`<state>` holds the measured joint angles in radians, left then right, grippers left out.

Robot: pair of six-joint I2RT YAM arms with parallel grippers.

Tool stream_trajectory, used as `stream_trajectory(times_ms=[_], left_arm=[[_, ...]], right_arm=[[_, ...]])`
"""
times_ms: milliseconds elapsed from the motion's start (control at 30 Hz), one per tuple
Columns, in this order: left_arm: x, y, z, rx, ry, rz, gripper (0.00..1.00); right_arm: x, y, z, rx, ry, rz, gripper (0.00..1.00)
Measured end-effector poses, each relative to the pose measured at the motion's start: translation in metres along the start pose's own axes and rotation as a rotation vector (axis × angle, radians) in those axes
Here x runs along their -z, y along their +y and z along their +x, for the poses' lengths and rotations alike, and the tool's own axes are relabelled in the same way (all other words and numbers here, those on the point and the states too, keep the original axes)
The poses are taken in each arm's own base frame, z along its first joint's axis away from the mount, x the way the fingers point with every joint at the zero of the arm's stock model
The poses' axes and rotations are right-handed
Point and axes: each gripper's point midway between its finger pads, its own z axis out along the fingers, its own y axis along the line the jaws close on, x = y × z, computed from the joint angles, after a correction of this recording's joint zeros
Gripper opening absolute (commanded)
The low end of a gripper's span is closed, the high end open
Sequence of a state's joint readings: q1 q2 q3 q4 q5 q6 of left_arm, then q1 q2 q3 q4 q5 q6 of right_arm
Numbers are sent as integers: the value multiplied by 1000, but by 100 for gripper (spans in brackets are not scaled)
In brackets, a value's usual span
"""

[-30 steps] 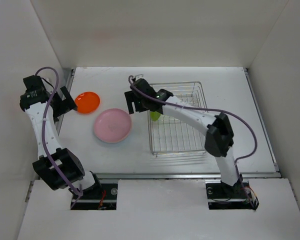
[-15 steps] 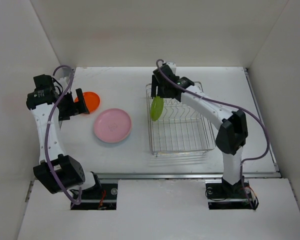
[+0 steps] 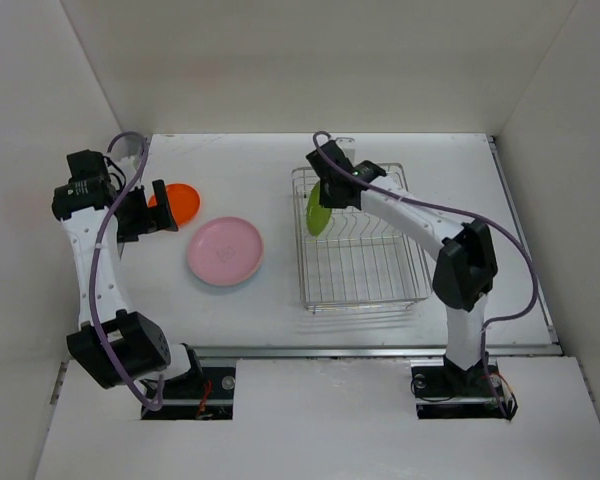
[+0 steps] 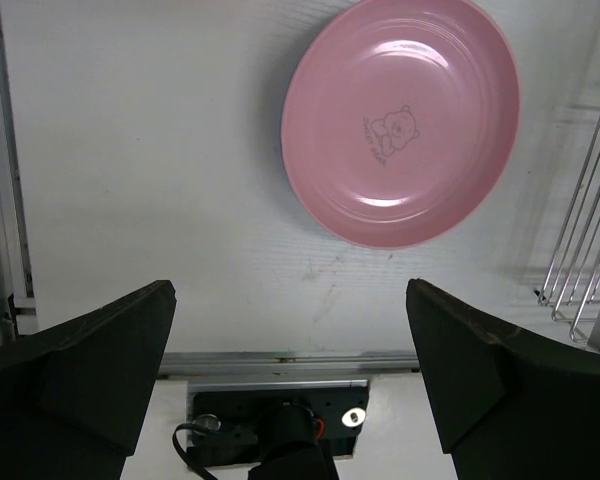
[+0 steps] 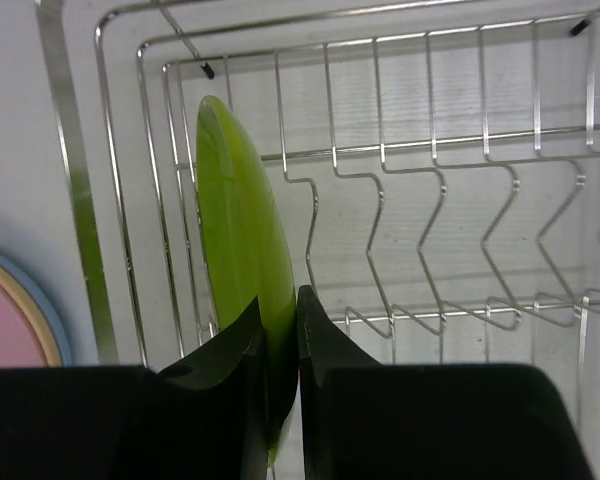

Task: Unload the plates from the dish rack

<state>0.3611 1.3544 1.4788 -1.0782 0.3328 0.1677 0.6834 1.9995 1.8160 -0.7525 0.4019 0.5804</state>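
A green plate [image 3: 317, 211] [image 5: 238, 250] stands on edge at the left end of the silver wire dish rack [image 3: 400, 292] [image 5: 440, 150]. My right gripper [image 3: 327, 188] [image 5: 280, 318] is shut on the green plate's rim, one finger on each face. A pink plate [image 3: 225, 250] [image 4: 402, 118] with a bear print lies flat on the table left of the rack. An orange plate [image 3: 180, 202] lies further left, partly behind my left gripper [image 3: 150, 210] [image 4: 290, 340]. That gripper is open and holds nothing.
White walls close in the table on three sides. A metal rail [image 3: 380, 351] runs along the near edge, and the left arm's base [image 4: 280, 440] shows below it. The rack's upright dividers [image 5: 500, 200] stand right of the green plate.
The right gripper has closed on the green plate's rim, having come back over the rack from the left. The left arm shifted slightly toward the orange plate, then stayed still.
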Motion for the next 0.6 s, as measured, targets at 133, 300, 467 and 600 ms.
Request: stream_trajectory(times_ms=[133, 300, 467, 600], left_arm=[[2, -4, 2, -17, 3, 20, 100], [5, -29, 11, -82, 31, 152, 100], [16, -77, 20, -213, 53, 353, 100], [28, -111, 28, -330, 53, 478, 100]], right_arm=[[49, -13, -35, -16, -117, 43, 0], [141, -7, -87, -93, -334, -68, 0], [192, 40, -76, -38, -367, -443, 0], [169, 110, -47, 75, -260, -714, 0]])
